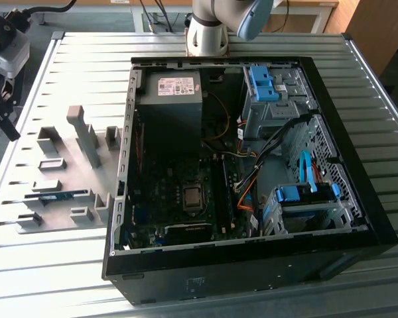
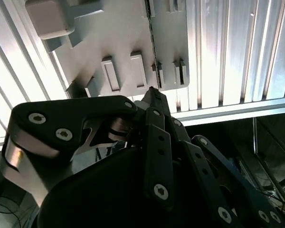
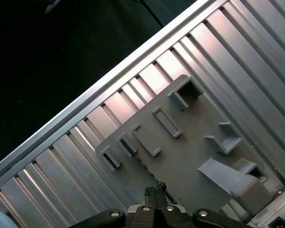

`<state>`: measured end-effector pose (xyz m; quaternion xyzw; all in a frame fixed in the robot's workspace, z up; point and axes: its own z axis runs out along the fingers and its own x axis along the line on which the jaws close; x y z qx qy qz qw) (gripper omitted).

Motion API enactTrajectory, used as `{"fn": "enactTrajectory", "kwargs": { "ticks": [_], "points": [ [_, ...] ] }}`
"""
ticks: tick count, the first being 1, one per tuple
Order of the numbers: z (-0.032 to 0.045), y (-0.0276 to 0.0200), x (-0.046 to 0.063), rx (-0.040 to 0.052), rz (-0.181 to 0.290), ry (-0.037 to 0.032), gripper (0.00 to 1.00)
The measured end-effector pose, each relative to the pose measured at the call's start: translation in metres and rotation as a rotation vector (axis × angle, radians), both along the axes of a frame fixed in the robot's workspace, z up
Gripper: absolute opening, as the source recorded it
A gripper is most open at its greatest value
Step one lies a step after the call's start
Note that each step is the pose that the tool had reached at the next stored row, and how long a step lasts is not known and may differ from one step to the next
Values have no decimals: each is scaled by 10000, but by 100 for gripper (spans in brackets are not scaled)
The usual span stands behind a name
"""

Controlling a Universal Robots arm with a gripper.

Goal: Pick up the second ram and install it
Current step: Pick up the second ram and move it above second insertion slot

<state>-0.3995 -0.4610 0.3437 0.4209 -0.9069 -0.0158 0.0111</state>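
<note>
Observation, second wrist view: gripper (image 2: 152, 92) closed, tips pressed together, nothing seen between them. Same reading in first wrist view, tips hanging over grey fixture plate (image 3: 190, 156).

Exterior view: placed gripper at far left edge, upper half of frame, above slotted table (image 1: 66, 278). Found second ram (image 1: 53, 197) seated in a slot of the plate, lower left of frame, not yet picked. Long axis roughly left-right across frame. Lies below and slightly right of the claw, well apart from it. Open computer case (image 1: 358, 218) further right, beyond the plate. Judged: approach from above, fingers to straddle the stick across its thin side.
</note>
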Motion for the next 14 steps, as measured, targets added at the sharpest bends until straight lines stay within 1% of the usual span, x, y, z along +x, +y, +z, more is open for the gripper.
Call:
{"fn": "enactTrajectory", "kwargs": {
  "ticks": [14],
  "points": [
    [-1,0,0,-1,940,0,11]
  ]
}}
